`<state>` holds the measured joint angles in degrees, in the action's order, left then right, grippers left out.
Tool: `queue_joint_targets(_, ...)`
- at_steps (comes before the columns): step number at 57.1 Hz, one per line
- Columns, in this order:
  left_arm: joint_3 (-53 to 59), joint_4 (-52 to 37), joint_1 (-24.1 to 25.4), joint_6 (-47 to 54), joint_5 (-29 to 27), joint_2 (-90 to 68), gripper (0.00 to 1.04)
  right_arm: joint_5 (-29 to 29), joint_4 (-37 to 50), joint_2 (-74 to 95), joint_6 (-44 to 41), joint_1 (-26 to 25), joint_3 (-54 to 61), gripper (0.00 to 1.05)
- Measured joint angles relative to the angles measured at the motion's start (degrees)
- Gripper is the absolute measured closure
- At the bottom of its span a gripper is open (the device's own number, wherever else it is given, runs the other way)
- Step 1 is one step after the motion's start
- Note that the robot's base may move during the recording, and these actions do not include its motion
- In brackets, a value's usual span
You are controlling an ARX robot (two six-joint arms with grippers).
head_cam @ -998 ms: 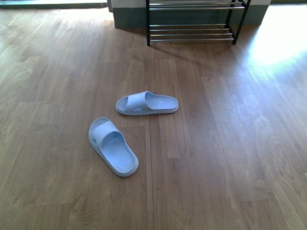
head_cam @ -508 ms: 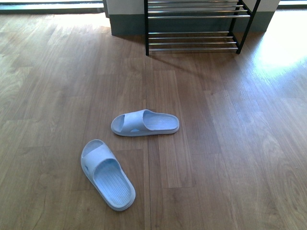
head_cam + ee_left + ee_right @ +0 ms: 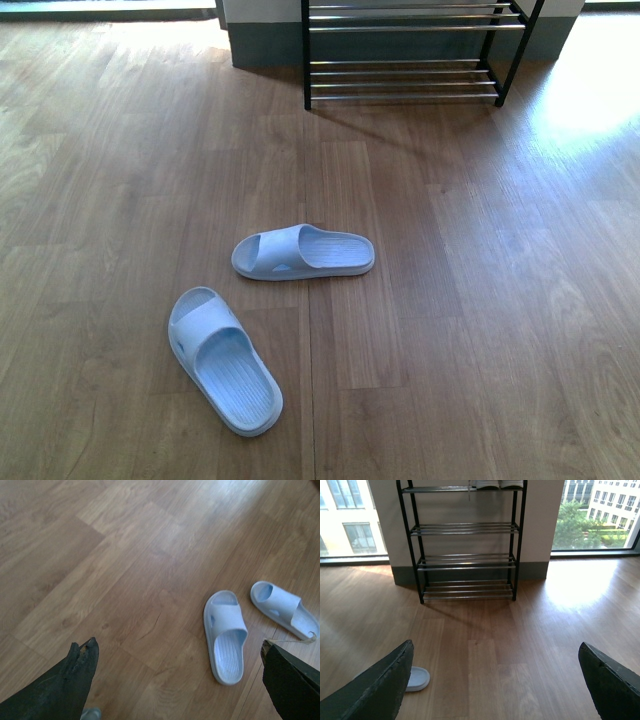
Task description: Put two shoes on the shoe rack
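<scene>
Slides: two pale blue-white one-piece rubber sandals, each with a broad strap, ribbed footbed and small side vents; both lie on the floor (image 3: 480, 300), neither on the rack.
Near slide (image 3: 225, 362): at 7 o'clock in the front view, sole down, toe toward 11 o'clock, heel toward 5 o'clock.
Far slide (image 3: 303, 251): at 1 o'clock from the near slide, close but apart, lying crosswise with toe toward 9 o'clock and heel toward 3 o'clock.
Rack (image 3: 465, 528): at 12 o'clock, well apart from the slides, against the wall; black frame, four tiers of thin chrome bars, the lower three bare.
Top pair (image 3: 487, 484): white-soled footwear on the top tier, cropped by the frame edge.
Left gripper (image 3: 178, 646): jaws spread wide, holding nothing, above the floor with both slides in its view.
Right gripper (image 3: 496, 646): jaws spread wide, holding nothing, facing the rack.
</scene>
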<state>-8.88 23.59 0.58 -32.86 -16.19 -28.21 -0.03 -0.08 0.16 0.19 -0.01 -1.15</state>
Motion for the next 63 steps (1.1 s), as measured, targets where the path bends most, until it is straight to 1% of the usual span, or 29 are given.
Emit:
queue_joint_targets(6, -0.35, -5.57, 5.44, 1.29, 5.18, -8.72, 0.09, 0.0, 0.0, 0.0, 0.0, 0.0, 0.0, 0.09)
queue_joint_targets(10, -1.9, -11.91, 10.91, 4.13, 7.89, -17.11, 0.09, 0.0, 0.0, 0.0, 0.0, 0.0, 0.0, 0.09)
queue_joint_targets(12, -3.08, -14.23, 12.48, 5.14, 9.09, -20.76, 0.09, 0.0, 0.0, 0.0, 0.0, 0.0, 0.0, 0.09)
queue_joint_targets(15, -5.16, -16.17, 13.25, 6.43, 9.25, -25.24, 0.09, 0.02, 0.0, 0.0, 0.0, 0.0, 0.0, 0.09)
queue_joint_targets(19, -7.63, -18.34, 12.11, 8.31, 9.18, -31.15, 0.09, 0.0, 0.0, 0.0, 0.0, 0.0, 0.0, 0.09)
queue_joint_targets(23, -10.58, -19.17, 8.57, 10.88, 10.08, -38.73, 0.09, 0.0, 0.0, 0.0, 0.0, 0.0, 0.0, 0.09)
queue_joint_targets(29, -16.17, -23.98, 4.85, 15.23, 9.01, -50.4, 0.09, 0.0, 0.0, 0.0, 0.0, 0.0, 0.0, 0.09)
queue_joint_targets(36, -20.79, -28.0, 3.23, 18.84, 8.07, -60.35, 0.09, 0.0, 0.0, 0.0, 0.0, 0.0, 0.0, 0.09)
queue_joint_targets(40, -25.29, -31.06, 2.08, 20.9, 8.26, -70.62, 0.09, 0.0, 0.0, 0.0, 0.0, 0.0, 0.0, 0.09)
queue_joint_targets(42, -27.63, -32.02, 1.73, 22.36, 8.92, -75.54, 0.09, 0.0, 0.0, 0.0, 0.0, 0.0, 0.0, 0.09)
queue_joint_targets(46, -31.82, -32.85, 0.55, 23.71, 8.35, -83.76, 0.09, 0.0, 0.0, 0.0, 0.0, 0.0, 0.0, 0.09)
queue_joint_targets(52, -39.41, -31.28, -1.75, 24.24, 10.54, -95.84, 0.09, 0.0, 0.0, 0.0, 0.0, 0.0, 0.0, 0.09)
queue_joint_targets(55, -43.67, -31.06, -2.93, 25.66, 10.58, -101.66, 0.09, 0.0, 0.0, 0.0, 0.0, 0.0, 0.0, 0.09)
queue_joint_targets(62, -53.46, -25.79, -4.52, 27.28, 17.7, -111.95, 0.09, 0.0, 0.0, 0.0, 0.0, 0.0, 0.0, 0.09)
queue_joint_targets(63, -54.64, -25.09, -4.74, 27.36, 17.94, -113.09, 0.09, 0.0, 0.0, 0.0, 0.0, 0.0, 0.0, 0.09)
